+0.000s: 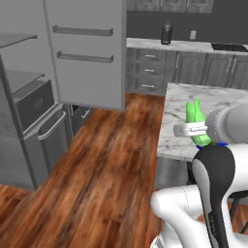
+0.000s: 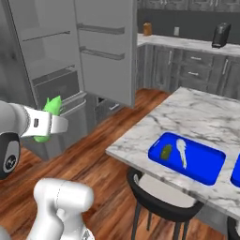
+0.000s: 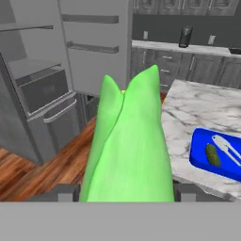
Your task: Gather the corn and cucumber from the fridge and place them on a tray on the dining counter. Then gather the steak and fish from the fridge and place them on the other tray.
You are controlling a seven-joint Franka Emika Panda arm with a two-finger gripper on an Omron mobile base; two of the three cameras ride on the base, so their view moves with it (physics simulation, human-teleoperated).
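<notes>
My gripper (image 2: 49, 123) is shut on the corn (image 2: 50, 108), a bright light-green oblong whose pointed ends stick up past the fingers. In the hand view the corn (image 3: 127, 146) stands large between the fingertips of the gripper (image 3: 126, 193). From the left base view the corn (image 1: 196, 116) and gripper (image 1: 198, 127) hang over the near edge of the dining counter (image 1: 213, 97). On that counter a blue tray (image 2: 201, 166) holds the dark cucumber (image 2: 166, 151) and a slim whitish thing that looks like a kitchen utensil (image 2: 181, 152). The fridge (image 2: 51, 61) stands open behind. The steak is out of view.
A second blue tray (image 2: 236, 176) peeks in at the right edge. A dark round stool (image 2: 159, 197) stands under the counter's near side. The open fridge door (image 1: 87, 53) juts over the wooden floor (image 1: 97, 164). Dark cabinets (image 1: 193, 68) run along the back wall.
</notes>
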